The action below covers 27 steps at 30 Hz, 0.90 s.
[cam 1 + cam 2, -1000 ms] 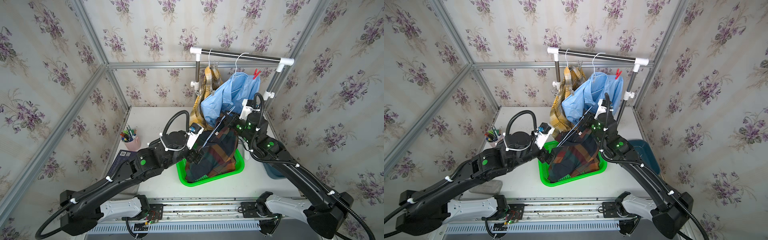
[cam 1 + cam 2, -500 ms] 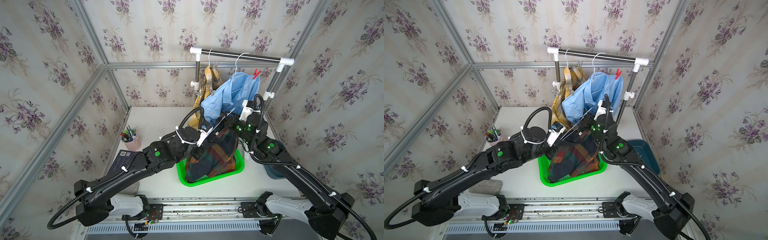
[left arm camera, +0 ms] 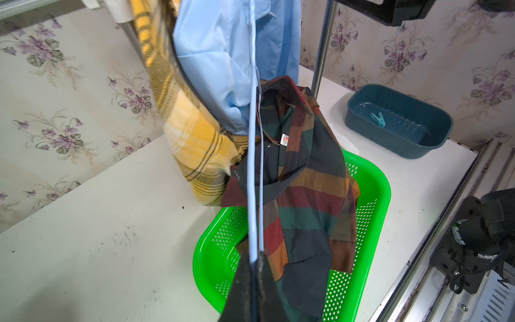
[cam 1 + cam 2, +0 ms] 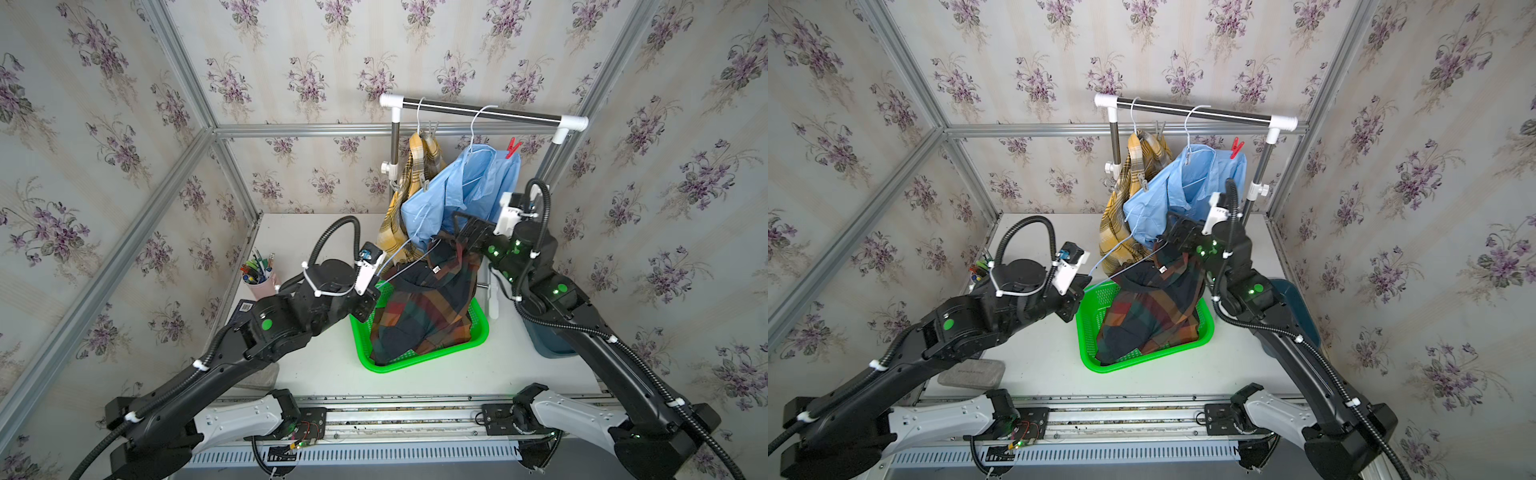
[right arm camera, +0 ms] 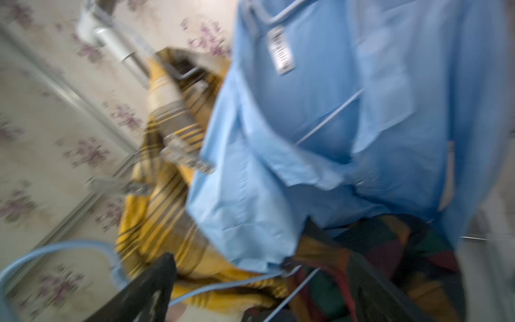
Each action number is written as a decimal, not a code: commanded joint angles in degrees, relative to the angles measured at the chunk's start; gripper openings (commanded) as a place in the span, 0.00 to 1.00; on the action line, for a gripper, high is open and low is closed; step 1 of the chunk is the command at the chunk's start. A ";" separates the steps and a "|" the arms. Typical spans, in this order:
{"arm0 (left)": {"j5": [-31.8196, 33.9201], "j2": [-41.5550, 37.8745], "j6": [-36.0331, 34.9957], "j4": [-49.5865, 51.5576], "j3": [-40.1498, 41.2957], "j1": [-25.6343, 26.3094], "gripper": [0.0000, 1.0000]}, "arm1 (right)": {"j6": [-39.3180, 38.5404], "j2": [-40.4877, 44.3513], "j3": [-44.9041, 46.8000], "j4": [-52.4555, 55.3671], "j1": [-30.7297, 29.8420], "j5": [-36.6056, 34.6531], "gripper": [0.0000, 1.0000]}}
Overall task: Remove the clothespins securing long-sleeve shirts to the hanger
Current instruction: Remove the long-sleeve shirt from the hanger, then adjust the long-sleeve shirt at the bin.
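Gripping the hanger (image 3: 251, 212) with my left fingers (image 3: 245, 290).
My right fingers (image 5: 145, 290) stand released near the checked shirt (image 3: 303, 212), which sags into the basket (image 3: 386, 192).

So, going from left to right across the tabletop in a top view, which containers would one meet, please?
Pen cup → green basket → dark teal bin.

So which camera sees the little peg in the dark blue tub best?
The left wrist view: the teal peg lies in plain sight inside the tub. Both top views show only part of the tub, no peg. The blurred right wrist view shows neither.
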<state>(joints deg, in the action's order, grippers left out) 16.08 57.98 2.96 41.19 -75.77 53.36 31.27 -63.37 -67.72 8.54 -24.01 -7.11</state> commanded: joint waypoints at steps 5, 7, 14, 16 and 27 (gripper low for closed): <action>-5.38 -9.97 1.77 5.13 1.83 -3.93 0.00 | 0.14 -9.70 6.39 2.36 16.79 17.42 1.00; -6.82 -11.71 1.54 6.39 1.07 -4.32 0.00 | 1.65 -13.84 8.49 -1.60 16.85 21.51 1.00; -7.55 -13.76 1.36 9.36 -1.62 -4.68 0.00 | 4.95 -21.92 14.81 -13.92 14.12 27.04 0.91; -7.31 -13.99 1.41 9.38 -2.33 -4.81 0.00 | 5.23 -22.87 15.23 -15.56 12.50 27.80 0.77; 1.33 -10.16 0.60 9.93 -7.99 -5.55 0.00 | 2.49 -12.56 16.88 -15.26 0.53 29.79 0.00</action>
<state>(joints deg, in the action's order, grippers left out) 13.89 46.89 4.12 51.86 -82.39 48.03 35.18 -78.08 -50.81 -6.26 -20.69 20.75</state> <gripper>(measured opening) 0.063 0.081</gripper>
